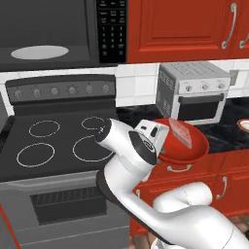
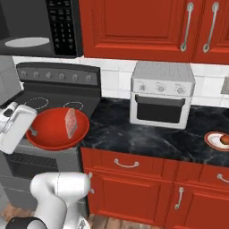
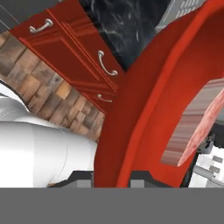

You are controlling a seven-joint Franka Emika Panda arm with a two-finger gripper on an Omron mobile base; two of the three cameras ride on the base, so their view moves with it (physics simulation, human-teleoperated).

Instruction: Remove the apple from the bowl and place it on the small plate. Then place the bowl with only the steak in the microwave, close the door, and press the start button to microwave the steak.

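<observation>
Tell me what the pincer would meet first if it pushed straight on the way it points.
The bowl it is shut on: its rim sits between the tips, then the steak inside. Beyond that, depth is unclear.

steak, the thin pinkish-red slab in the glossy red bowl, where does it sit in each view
Left base view: thin pinkish-red steak right of centre, in the glossy red bowl.
Right base view: left of centre, propped in the bowl.
Hand view: right edge, tilted against the bowl's wall.
Shared landmark: silver toaster oven in both base views.
</observation>
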